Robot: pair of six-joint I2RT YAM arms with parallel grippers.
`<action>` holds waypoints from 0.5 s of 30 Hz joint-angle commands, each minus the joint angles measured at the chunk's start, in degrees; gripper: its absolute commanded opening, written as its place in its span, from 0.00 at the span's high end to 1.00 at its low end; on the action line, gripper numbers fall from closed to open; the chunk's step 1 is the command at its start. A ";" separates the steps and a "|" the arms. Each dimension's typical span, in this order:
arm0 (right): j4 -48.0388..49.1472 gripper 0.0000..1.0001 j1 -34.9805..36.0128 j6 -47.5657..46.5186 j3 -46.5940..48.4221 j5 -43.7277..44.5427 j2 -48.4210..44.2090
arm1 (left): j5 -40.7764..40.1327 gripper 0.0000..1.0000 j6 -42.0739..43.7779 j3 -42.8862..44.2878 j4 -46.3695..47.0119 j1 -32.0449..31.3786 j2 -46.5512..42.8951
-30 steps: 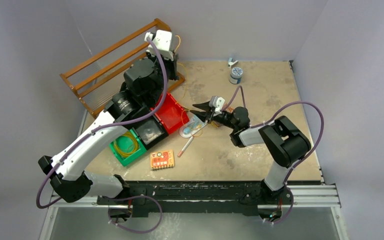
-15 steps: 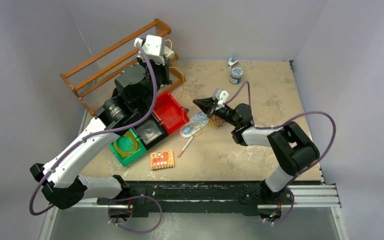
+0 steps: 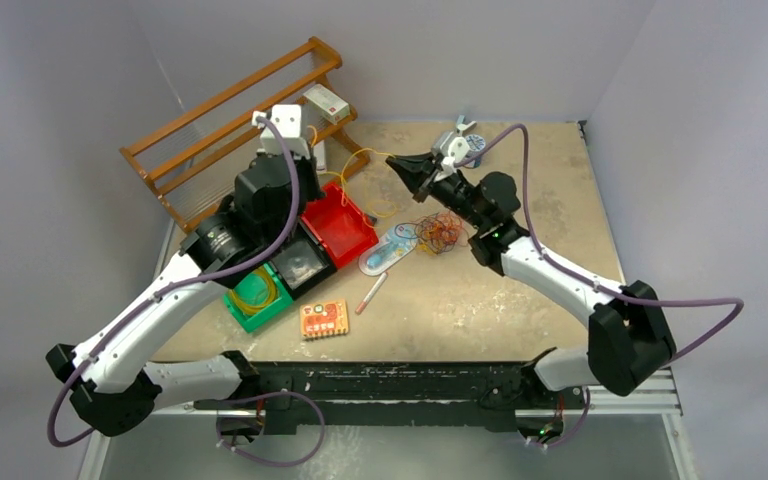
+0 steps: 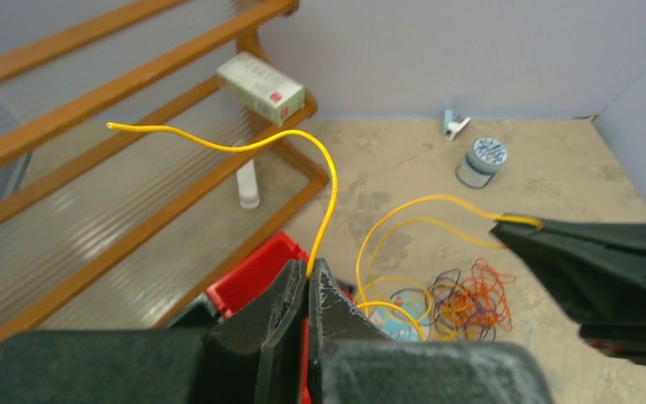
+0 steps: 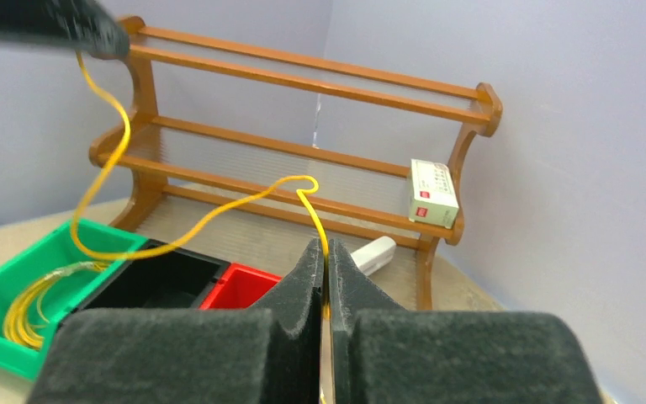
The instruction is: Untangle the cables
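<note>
Three bins are set in a row on the left part of the table. The green bin (image 3: 236,311), the nearest one, holds a yellow coil (image 3: 252,290) that lies flat on its floor. The black bin (image 3: 282,262) is placed in the middle and the red bin (image 3: 345,232) at the far end of the row. Behind them a wooden rack (image 3: 220,108) carries a small box (image 3: 326,100) on its shelf.

One yellow cable (image 3: 362,153) is pinched by both tools above the far part of the table. The left gripper (image 4: 309,273) is closed tight on it, and so is the right gripper (image 5: 326,252). Between the two the cable is hung slack, with a sag downward. Past the left gripper its free end is pointed to the far left, over the rack. Near the right gripper, slack loops of it are hung down toward the tangle (image 3: 439,231) of red, orange and dark cables, which is lying on the table to the right of the red bin.
</note>
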 commanded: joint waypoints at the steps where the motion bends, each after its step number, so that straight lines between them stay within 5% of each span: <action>1: -7.24 1.00 3.00 1.05 7.67 3.37 -1.58 | -1.97 1.00 -11.63 -2.74 -8.85 1.77 -3.28; 6: -9.92 1.00 7.56 2.19 14.10 2.29 1.36 | -1.87 1.00 -22.39 -6.39 -16.90 2.37 -5.15; 15: -9.84 1.00 14.93 6.09 26.55 -2.07 9.09 | -13.74 1.00 -35.79 -7.41 -31.72 2.39 -12.52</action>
